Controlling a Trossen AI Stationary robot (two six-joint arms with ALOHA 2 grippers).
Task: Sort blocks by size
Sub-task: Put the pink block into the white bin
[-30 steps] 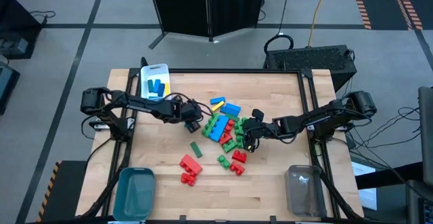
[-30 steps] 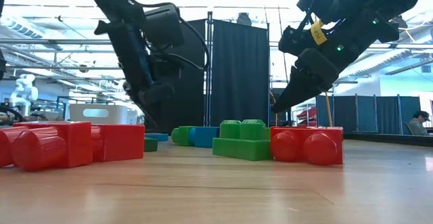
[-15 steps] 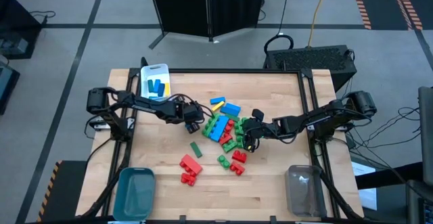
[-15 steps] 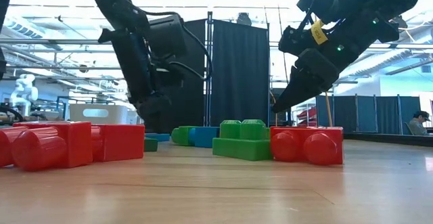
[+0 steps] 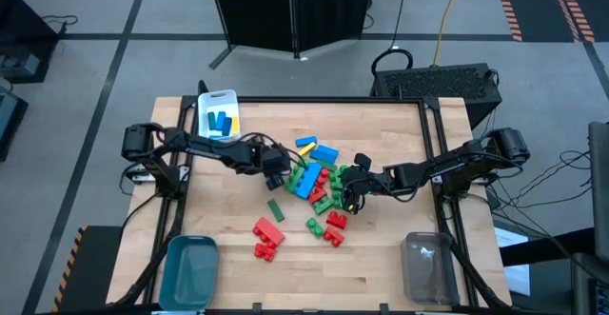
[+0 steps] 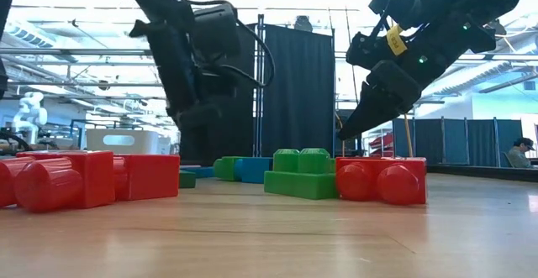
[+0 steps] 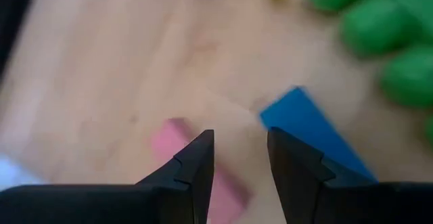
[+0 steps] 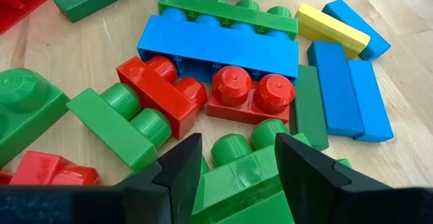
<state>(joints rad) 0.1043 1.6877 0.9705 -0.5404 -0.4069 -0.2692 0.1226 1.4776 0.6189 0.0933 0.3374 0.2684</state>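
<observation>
**Two grippers over the block pile**

The blocks lie heaped at the centre of the tabletop, with red ones lower left of the heap. The left gripper, fingers apart and empty, hovers at the heap's upper-left edge over a pink block. The right gripper, fingers apart, sits at the heap's right edge above a green block. A white bin at upper left holds blue and yellow blocks.

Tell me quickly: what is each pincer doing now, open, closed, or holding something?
Left pincer: open, empty, above the table near a pink block.
Right pincer: open, above a green block, not closed on it.
</observation>
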